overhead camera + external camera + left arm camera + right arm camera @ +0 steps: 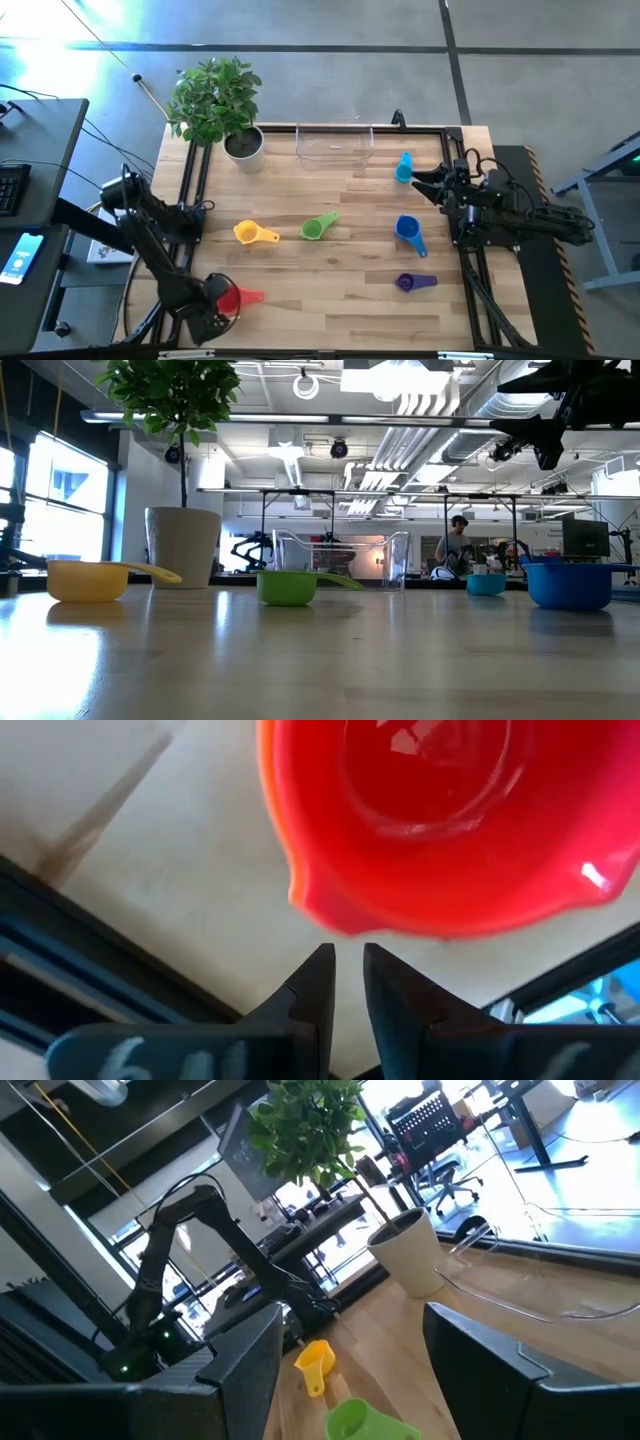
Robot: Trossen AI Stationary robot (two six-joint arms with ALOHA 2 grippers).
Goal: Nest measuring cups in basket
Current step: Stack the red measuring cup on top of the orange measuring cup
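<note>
The red cup (236, 297) lies near the table's near-left corner, handle (254, 296) toward the right. It fills the left wrist view (430, 830), and an orange edge shows along its rim. My left gripper (216, 303) (348, 960) sits at the rim opposite the handle, fingers a narrow slit apart. The yellow (252, 233), green (318, 227), blue (408, 231), light blue (403, 167) and purple (408, 283) cups rest on the wood. The clear basket (335, 145) stands at the far edge. My right gripper (428, 182) (350, 1350) hangs open, raised beside the light blue cup. My left gripper comes from above, its fingertips (322, 965) right at the red cup's rim (350, 928), on the side away from the handle. The rim edge ends just at the tips, and I cannot tell whether they touch it. The cup lies on the table.
A white pot (245, 148) with a leafy plant stands left of the basket at the far edge. Black frame rails (190, 180) run along the table's left and right sides. Bare wood lies between the green and blue cups.
</note>
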